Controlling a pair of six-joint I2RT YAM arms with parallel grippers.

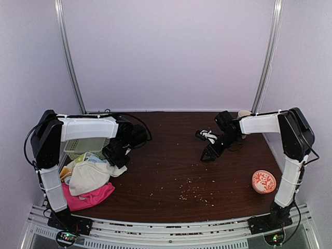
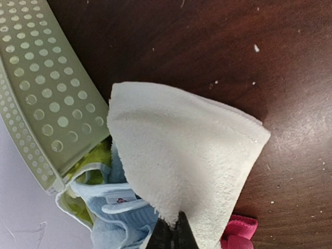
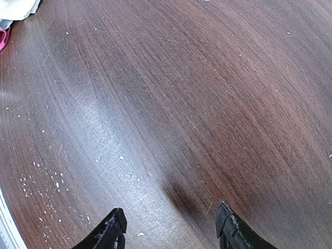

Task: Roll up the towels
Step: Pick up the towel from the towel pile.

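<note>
The towels lie in a heap at the table's left edge. On top is a cream-white towel (image 1: 88, 176) (image 2: 181, 150). A pale blue one (image 2: 116, 212) and a yellow-green one (image 2: 96, 158) lie under it, and a hot-pink one (image 1: 92, 197) (image 2: 239, 231) is at the near side. My left gripper (image 1: 116, 153) (image 2: 174, 231) is shut on the cream-white towel's edge, pinching a corner that drapes over the fingers. Over bare wood at centre right, my right gripper (image 1: 208, 154) (image 3: 171, 228) stands open with nothing between its fingers. A bit of the cream-white towel (image 3: 18, 8) shows far off in the right wrist view.
A pale green perforated basket (image 1: 85, 146) (image 2: 46, 104) stands just behind the heap. The small black-and-white object (image 1: 207, 136) on the right gripper is its camera. A round orange-pink disc (image 1: 265, 181) sits near the right arm's base. Crumbs (image 1: 189, 189) dot the table's near middle.
</note>
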